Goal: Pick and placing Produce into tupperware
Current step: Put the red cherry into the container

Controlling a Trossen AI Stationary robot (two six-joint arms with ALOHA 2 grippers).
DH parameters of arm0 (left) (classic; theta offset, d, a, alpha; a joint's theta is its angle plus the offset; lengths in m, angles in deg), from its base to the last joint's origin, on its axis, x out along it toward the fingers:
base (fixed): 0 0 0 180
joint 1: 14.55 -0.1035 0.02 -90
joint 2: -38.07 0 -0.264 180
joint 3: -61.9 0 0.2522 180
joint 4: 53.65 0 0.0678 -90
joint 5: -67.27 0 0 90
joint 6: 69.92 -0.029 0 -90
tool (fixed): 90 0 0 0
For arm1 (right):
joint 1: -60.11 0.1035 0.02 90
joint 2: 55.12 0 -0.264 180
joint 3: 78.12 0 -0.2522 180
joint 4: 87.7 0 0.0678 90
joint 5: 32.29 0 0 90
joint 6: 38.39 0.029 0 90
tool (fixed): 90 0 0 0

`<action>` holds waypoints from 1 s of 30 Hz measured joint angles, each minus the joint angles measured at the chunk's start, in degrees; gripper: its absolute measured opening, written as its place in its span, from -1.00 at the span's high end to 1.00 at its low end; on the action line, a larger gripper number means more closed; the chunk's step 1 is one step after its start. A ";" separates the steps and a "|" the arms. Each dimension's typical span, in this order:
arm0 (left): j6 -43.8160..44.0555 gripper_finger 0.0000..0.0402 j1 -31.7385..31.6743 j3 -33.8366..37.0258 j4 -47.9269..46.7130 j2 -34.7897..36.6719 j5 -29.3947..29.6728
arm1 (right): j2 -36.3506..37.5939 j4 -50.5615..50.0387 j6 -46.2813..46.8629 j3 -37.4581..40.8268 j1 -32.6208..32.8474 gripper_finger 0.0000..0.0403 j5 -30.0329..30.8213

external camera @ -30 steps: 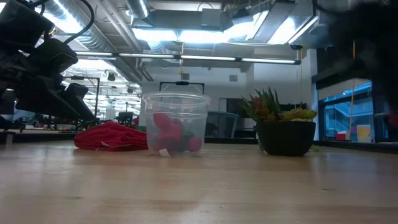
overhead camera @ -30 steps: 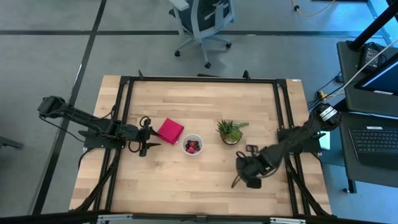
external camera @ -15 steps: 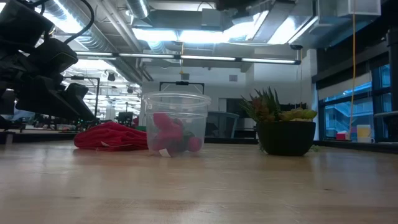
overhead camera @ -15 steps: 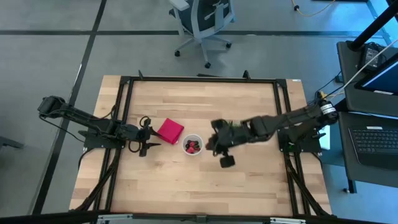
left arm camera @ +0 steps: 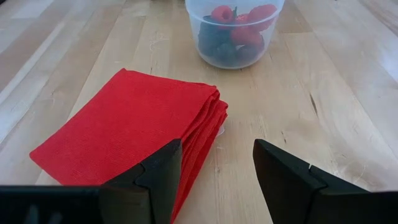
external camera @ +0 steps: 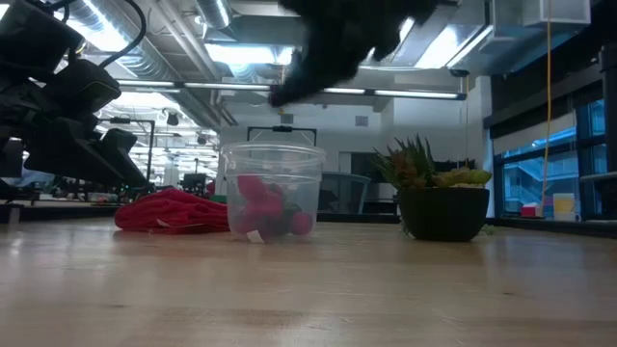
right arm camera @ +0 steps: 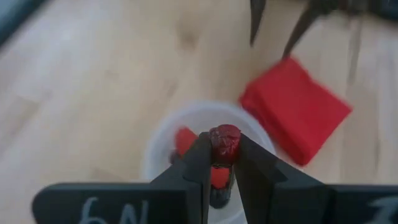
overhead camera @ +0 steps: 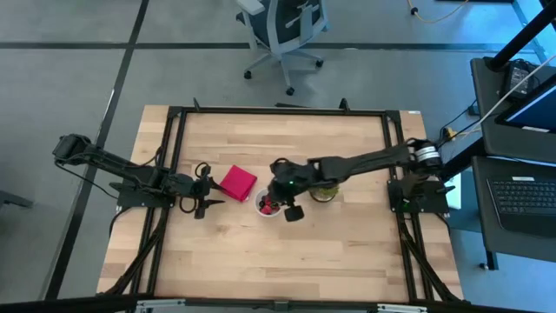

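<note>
Above the clear plastic cup [right arm camera: 208,155], the right claw [right arm camera: 219,163] is held with its two fingers pressed together on a single dark red berry [right arm camera: 224,141], which sits pinched between the fingertips. Seen from above, this claw [overhead camera: 282,198] hangs over the right edge of the cup [overhead camera: 268,203], at the end of the right arm, which is stretched leftward across the middle of the worktop [overhead camera: 278,252]. Several berries [left arm camera: 239,28], bright red and darker ones mixed, are already lying in the cup [left arm camera: 235,37], and they can be seen through its wall in the low view [external camera: 270,214].

Just left of the cup, a folded red cloth [overhead camera: 237,183] lies flat on the wood; cup and cloth are near each other but not touching. To the right of the cup, partly covered by the right arm, a small spiky green plant in a dark pot [external camera: 442,198] stands upright.

Left of the red cloth, the left claw [overhead camera: 208,202] waits low over the worktop with its fingers spread apart and nothing between them. It is pointed toward the cloth [left arm camera: 130,134] and the cup beyond it.

Beyond the far edge of the worktop, an office chair [overhead camera: 287,30] stands on the grey floor.
</note>
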 joint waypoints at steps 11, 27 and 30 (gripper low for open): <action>0.00 0.04 0.01 0.02 -0.02 0.01 0.00 | -8.65 0.03 -0.02 0.00 -2.10 0.69 0.00; 0.00 0.04 0.01 0.02 -0.07 0.01 0.00 | -8.83 0.44 0.11 0.00 -2.11 0.60 0.04; 0.00 0.04 -0.01 0.00 -0.07 -0.01 0.00 | -8.83 0.44 0.13 0.00 -2.11 0.50 0.04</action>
